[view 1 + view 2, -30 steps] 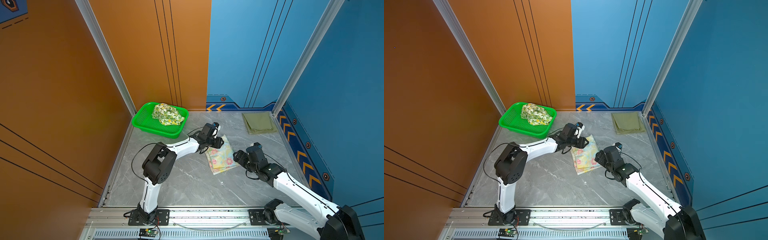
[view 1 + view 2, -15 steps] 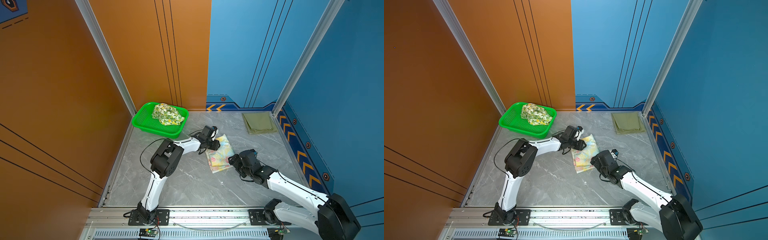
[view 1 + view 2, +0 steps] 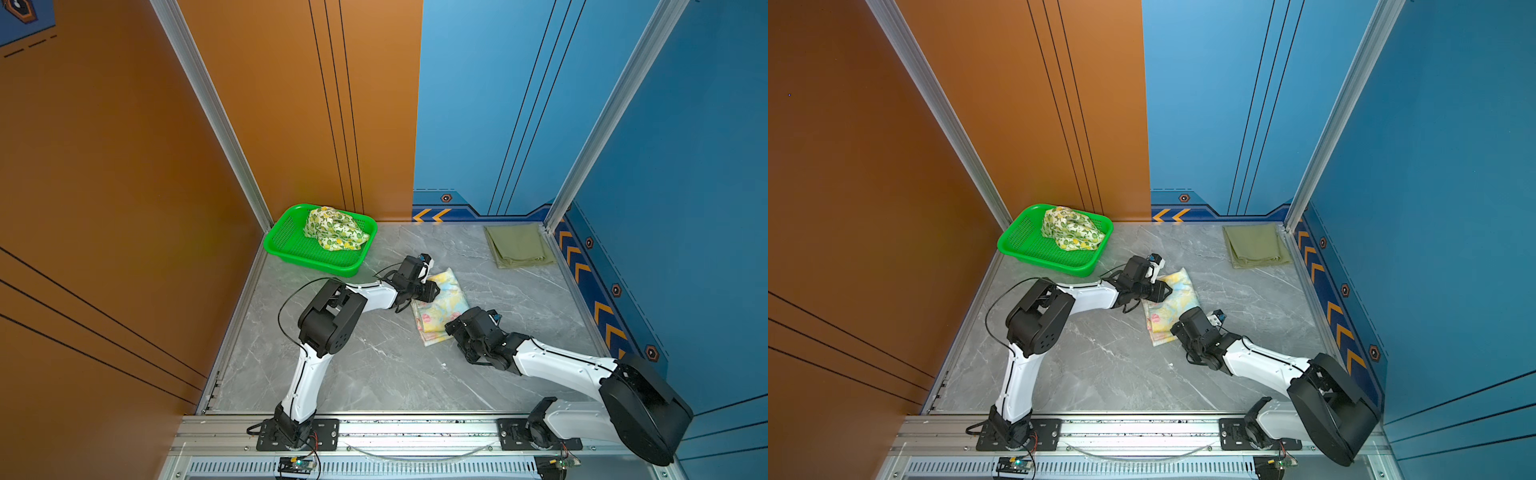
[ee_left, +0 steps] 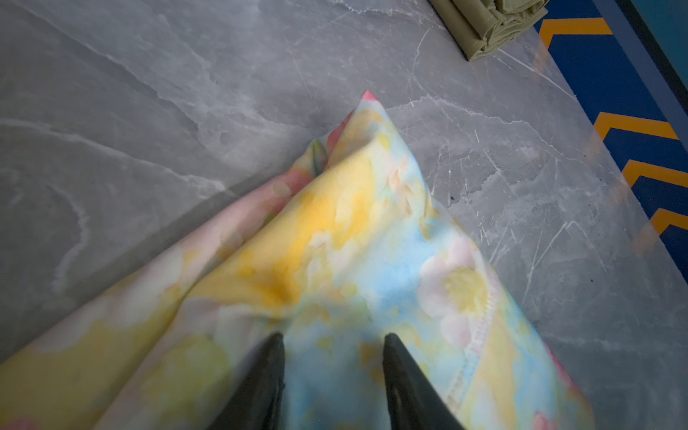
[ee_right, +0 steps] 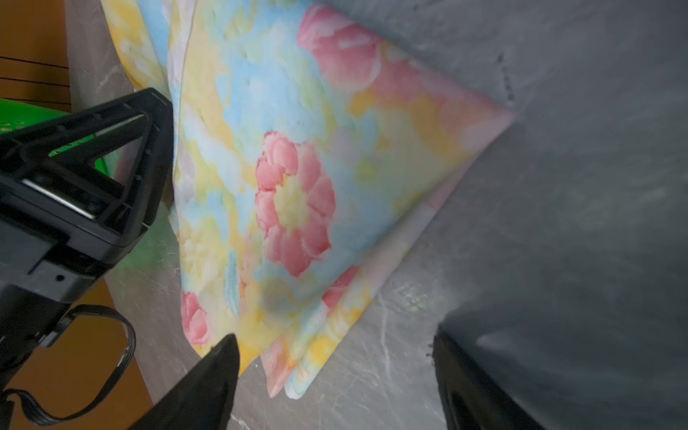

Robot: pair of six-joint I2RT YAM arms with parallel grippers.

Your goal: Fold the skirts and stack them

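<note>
Your left gripper stands about half open. Both black fingertips are down on the floral skirt, and cloth shows flat in the gap between them. You cannot tell from here whether any fold is pinched.

Your right gripper is spread wide and holds nothing. One finger sits just beside the near corner of the floral skirt, and the other is over bare table and too dark and blurred to read.

The floral skirt lies folded in layers at mid-table, between the two grippers. The olive skirt lies folded in the far right corner. The lemon skirt is bunched in the green basket at the far left.

In both top views the wrist housings cover the fingertips of the left gripper and right gripper. The left wrist view cuts off most of the olive skirt.
</note>
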